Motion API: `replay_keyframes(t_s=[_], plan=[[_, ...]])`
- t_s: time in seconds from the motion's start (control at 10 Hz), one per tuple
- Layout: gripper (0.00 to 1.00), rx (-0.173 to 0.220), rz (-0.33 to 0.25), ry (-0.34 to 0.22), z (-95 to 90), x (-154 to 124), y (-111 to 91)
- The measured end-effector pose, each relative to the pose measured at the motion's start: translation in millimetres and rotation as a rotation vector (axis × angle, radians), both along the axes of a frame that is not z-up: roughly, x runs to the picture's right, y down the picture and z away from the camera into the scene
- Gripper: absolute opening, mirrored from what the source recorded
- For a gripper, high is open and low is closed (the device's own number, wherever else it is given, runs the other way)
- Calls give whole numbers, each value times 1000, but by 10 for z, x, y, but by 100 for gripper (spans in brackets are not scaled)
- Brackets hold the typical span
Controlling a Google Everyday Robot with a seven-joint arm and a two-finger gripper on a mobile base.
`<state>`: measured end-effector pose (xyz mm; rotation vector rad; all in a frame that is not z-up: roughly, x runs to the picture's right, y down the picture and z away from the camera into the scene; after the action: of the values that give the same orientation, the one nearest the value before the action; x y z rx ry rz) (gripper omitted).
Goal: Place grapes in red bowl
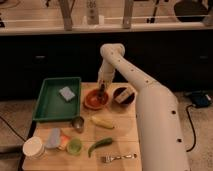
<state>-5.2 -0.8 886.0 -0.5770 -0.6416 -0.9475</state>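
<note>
The red bowl sits at the back middle of the wooden table, left of a dark bowl. My gripper reaches down from the white arm and hangs right over the red bowl, its tip at or just inside the rim. A small dark shape at the tip, inside the bowl, looks like the grapes. I cannot tell whether the gripper holds them or whether they rest in the bowl.
A green tray with a blue sponge lies at the left. In front are a metal cup, a yellow corn cob, a long green pepper, a fork, a small green cup and a white cup.
</note>
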Motion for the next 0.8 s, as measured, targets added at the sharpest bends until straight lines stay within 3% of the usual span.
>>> replay_keyframes(t_s=[0.1,0.8], plan=[[80,1,1,0,-1,2,-3],[80,0,4,-5,-3,39,13]])
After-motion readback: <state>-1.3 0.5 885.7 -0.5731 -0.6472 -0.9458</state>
